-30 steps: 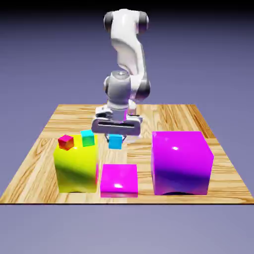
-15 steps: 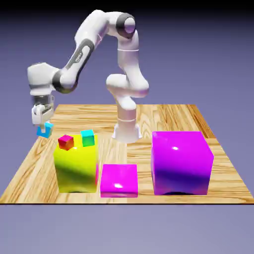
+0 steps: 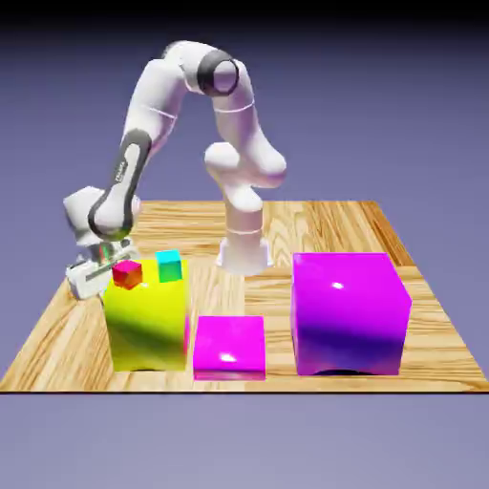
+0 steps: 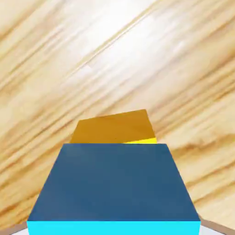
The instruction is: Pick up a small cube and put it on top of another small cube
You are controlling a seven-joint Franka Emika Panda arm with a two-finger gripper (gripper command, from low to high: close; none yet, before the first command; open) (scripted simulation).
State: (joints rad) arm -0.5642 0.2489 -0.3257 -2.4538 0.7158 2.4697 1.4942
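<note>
Wood-grain table [image 3: 315,220], violet backdrop. Gripper [image 3: 95,279] down low, tucked half behind the big yellow block [image 3: 148,325]. Small cube [image 4: 114,183] huge in the hand view, right at the fingertips and hiding them. Can't tell whether jaws are spread or pinching it. Yellow-orange face [image 4: 114,126] just beyond the cube.

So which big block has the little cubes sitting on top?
The yellow block, at the exterior view's left. A tiny red cube and a green-faced one sit on it; both magenta blocks are bare.
</note>
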